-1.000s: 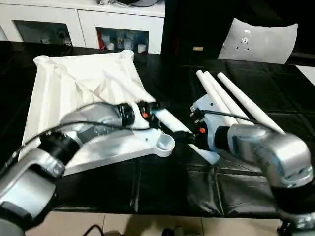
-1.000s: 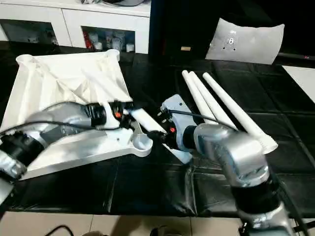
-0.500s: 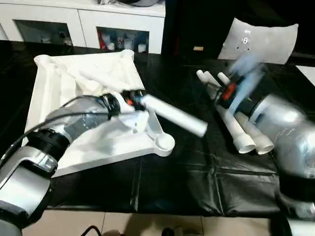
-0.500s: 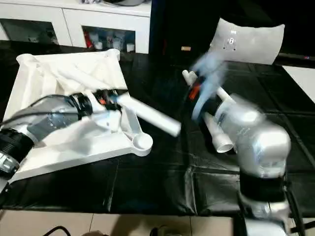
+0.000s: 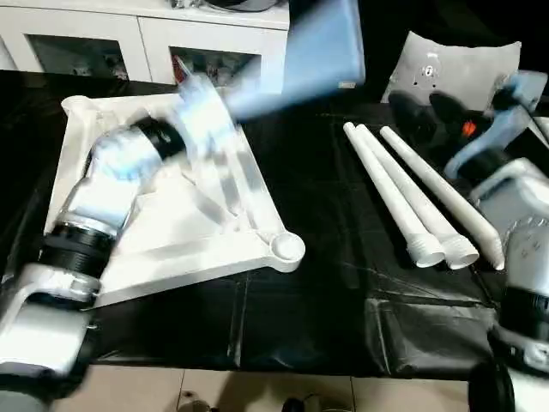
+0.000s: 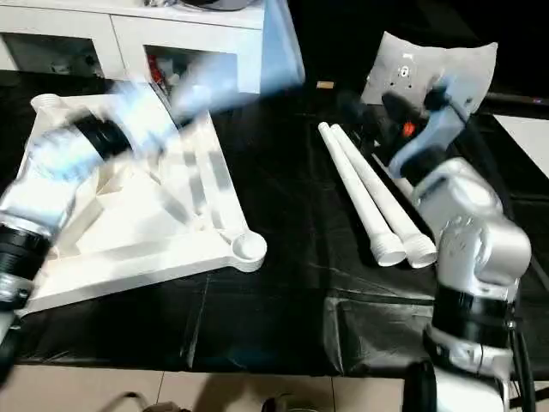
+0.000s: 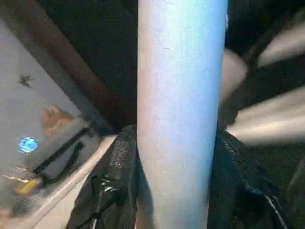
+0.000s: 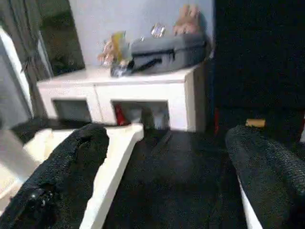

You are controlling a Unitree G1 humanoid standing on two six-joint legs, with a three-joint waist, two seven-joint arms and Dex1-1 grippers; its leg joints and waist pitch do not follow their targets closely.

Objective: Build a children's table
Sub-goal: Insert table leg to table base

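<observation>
We have one leg (image 7: 181, 114) clamped between the left pincer (image 7: 174, 157) fingers, raised up above the tabletop (image 5: 171, 215) and heavily motion-blurred, so we can't tell its exact angle. The tabletop lies underside up on the left of the black bench (image 5: 326, 292), ribs showing, near corner socket (image 5: 286, 247) empty. No leg looks screwed into any socket we can see; the far-left sockets are partly hidden by the arm. Three spare legs (image 5: 403, 202) lie side by side on the bench to the right, well apart from the tabletop. The right pincer (image 8: 167, 167) is spread wide and empty, held up over the right side of the bench. Our read: early stage, first leg in hand, all four fittings pending.
</observation>
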